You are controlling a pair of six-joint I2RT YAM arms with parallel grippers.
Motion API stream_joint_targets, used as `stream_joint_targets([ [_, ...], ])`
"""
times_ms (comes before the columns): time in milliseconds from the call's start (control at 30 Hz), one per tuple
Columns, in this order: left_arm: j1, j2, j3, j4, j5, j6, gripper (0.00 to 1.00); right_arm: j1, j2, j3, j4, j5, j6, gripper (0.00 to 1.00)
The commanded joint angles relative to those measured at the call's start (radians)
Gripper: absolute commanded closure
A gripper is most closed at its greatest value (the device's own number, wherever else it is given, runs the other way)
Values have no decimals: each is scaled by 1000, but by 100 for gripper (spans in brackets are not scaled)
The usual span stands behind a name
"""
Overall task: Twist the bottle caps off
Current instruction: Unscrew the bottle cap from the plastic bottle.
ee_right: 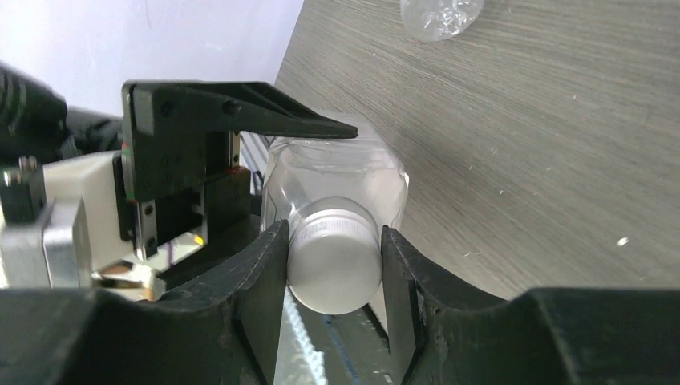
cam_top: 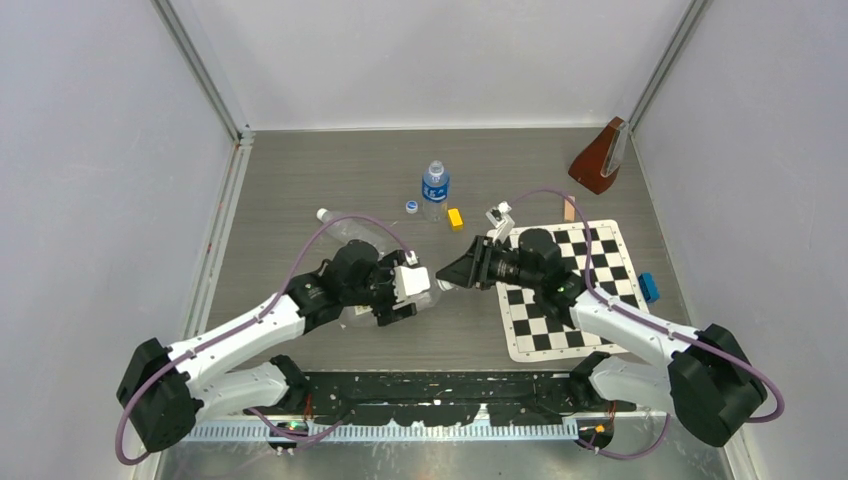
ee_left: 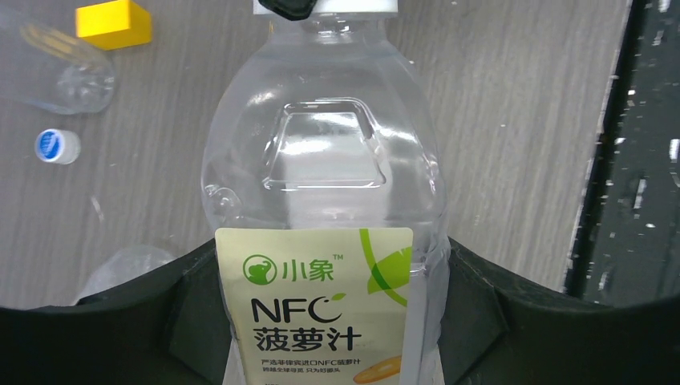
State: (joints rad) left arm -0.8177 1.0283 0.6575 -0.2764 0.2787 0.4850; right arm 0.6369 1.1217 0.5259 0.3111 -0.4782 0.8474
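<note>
At the middle of the grey wood-grain table [cam_top: 300, 170], the left gripper [cam_top: 405, 290] clamps the wide bottle [ee_left: 321, 160] around its labelled body. Its matte black fingers [ee_left: 481, 321] press against both sides of the clear, moulded plastic. The bottle is held roughly level, with its neck pointing toward 3 o'clock in the top view. Its pale label [ee_left: 317, 297] carries a green elephant logo and dark print (the lowest lines are too small to read). The right gripper [cam_top: 452, 274] meets the bottle head-on from 3 o'clock. Its curved black fingers [ee_right: 269, 277] are closed on the white cap [ee_right: 333, 265], a smooth round screw cap, touching it on both sides. Seen from the held bottle, a small bottle [cam_top: 434, 190] with a blue label stands upright between 12 and 1 o'clock. A loose cap [cam_top: 411, 207], white with a blue top, lies just beside its base at 9 o'clock. A yellow block [cam_top: 455, 218], a plain rectangular piece, sits at about 4 o'clock of that base. The slim bottle [cam_top: 350, 230], clear and unlabelled, lies on its side at 11 o'clock of the held one, its white end toward 10 o'clock. A black-and-white chessboard mat [cam_top: 590, 330] lies flat under the right arm, with a blue block [cam_top: 649, 287] at its right edge.
</note>
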Motion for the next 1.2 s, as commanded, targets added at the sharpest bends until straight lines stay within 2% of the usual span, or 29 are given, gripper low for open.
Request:
stream_joint_targets([
  [0, -11, 21, 76, 68, 215, -52, 100, 10, -65, -40, 254, -74, -251, 91],
  [167, -11, -8, 63, 97, 298, -27, 100, 10, -118, -76, 263, -154, -518, 91],
  [300, -11, -1, 79, 57, 338, -11, 100, 10, -122, -80, 255, -176, -588, 91],
  [333, -11, 0, 80, 50, 333, -7, 100, 10, -123, -78, 255, -170, -577, 90],
  [400, -11, 1, 80, 44, 309, -2, 100, 10, -125, -75, 256, -150, -537, 76],
  [433, -11, 2, 79, 40, 293, 0, 100, 10, -128, -76, 259, -141, -523, 65],
  [467, -11, 3, 80, 33, 276, 4, 100, 10, -134, -82, 266, -137, -493, 60],
  [500, -11, 5, 81, 26, 260, 9, 100, 10, -137, -85, 289, -127, -474, 51],
  [567, -11, 8, 85, 10, 225, 16, 100, 10, -154, -97, 303, -92, -415, 40],
  [633, -11, 11, 88, -3, 186, 26, 100, 10, -178, -102, 297, -50, -362, 34],
  [800, -11, 14, 85, 1, 86, 30, 100, 9, -218, -90, 208, 80, -286, 26],
  [1167, -11, 13, 79, 28, -104, 26, 100, 10, -183, 57, -103, 295, -86, 25],
])
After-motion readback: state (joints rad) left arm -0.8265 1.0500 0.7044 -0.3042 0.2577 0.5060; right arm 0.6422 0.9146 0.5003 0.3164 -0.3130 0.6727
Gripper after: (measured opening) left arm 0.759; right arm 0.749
